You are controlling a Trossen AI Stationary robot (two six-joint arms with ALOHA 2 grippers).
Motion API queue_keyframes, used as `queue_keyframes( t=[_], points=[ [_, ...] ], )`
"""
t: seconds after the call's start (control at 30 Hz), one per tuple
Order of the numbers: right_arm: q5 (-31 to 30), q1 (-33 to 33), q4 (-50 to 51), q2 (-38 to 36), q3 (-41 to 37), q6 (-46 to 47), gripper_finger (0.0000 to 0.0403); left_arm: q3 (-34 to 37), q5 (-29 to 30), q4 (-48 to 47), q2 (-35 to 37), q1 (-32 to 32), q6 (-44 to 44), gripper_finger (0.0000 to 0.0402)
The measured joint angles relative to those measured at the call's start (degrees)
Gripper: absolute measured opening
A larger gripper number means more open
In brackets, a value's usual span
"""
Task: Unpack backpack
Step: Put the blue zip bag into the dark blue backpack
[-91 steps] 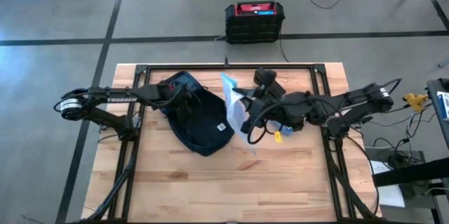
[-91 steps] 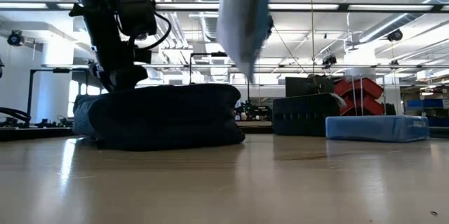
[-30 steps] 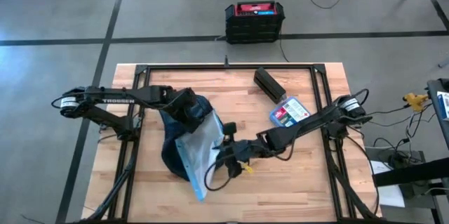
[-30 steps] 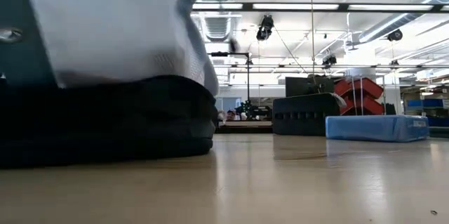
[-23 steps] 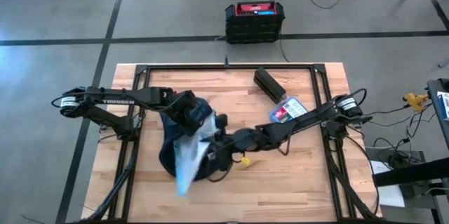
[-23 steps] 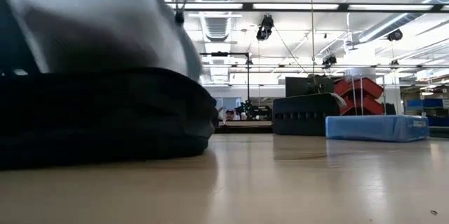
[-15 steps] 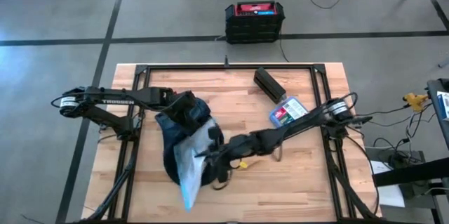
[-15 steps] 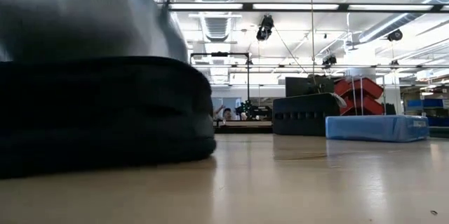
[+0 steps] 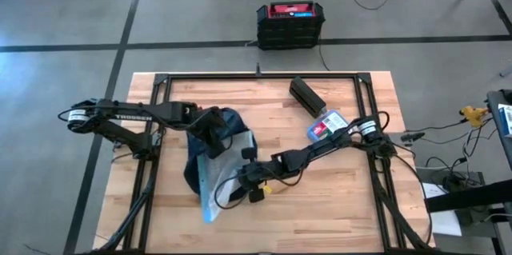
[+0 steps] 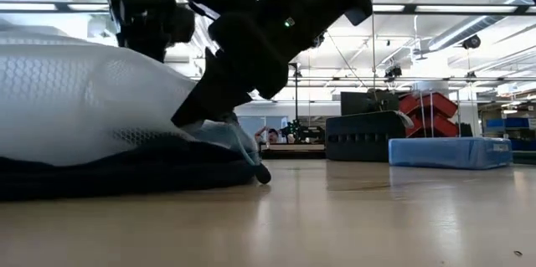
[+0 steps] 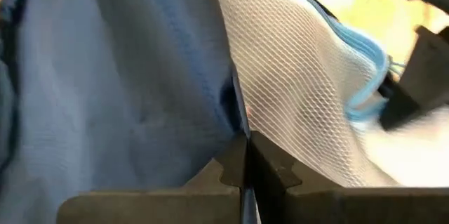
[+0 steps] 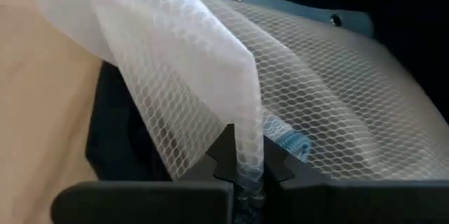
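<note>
The right tool [image 9: 240,181] is clenching a fold of the white mesh pouch [image 9: 214,177], low in the centre-left of the high view, with the pouch draping over the backpack [image 9: 210,145]. The right wrist view shows the mesh [image 12: 210,62] pinched between the two dark fingers [image 12: 270,161]. The left tool [image 9: 214,133] is clamping the backpack's blue fabric [image 11: 126,90] at its upper edge, its fingers [image 11: 228,171] pressing together on the cloth.

The likely trouble: the pouch is thin and slippery-looking, so the mesh could be slipping out of the pinch if the right arm pulls fast. The pouch could also be snagging on the bag's opening, dragging the soft backpack across the desk [image 9: 336,199] if the left hold gives way.

The backpack is lying left of centre on the desk, directly under and touching both tools; the left one is sitting at its upper side, the right one at its lower right edge.
</note>
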State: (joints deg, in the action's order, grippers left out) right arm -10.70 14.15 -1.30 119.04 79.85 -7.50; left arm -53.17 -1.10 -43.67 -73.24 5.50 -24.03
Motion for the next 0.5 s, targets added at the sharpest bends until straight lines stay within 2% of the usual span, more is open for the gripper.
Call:
queue_keyframes(
  t=[0.17,0.27,0.37,0.43,0.5],
  points=[
    [0.1,0.1,-1.1,-0.1,0.3,-2.0,0.0000,-1.5,3.5,2.7,2.7,-1.5,5.9,0.0036],
    [0.3,-0.2,-1.0,0.0,0.4,-2.8,0.0000,-3.5,3.6,6.2,5.6,-5.1,6.6,0.0059],
    [0.3,-1.1,-0.5,0.0,0.3,-2.6,0.0000,-3.9,4.3,10.8,8.4,-12.3,6.2,0.0074],
    [-1.2,-1.4,-0.7,0.0,0.3,-2.7,0.0000,-3.5,8.8,13.7,9.1,-19.6,5.3,0.0078],
    [-5.9,-1.5,-0.7,0.0,0.3,-3.3,0.0000,-3.2,15.2,14.9,8.6,-28.5,4.5,0.0078]
  ],
)
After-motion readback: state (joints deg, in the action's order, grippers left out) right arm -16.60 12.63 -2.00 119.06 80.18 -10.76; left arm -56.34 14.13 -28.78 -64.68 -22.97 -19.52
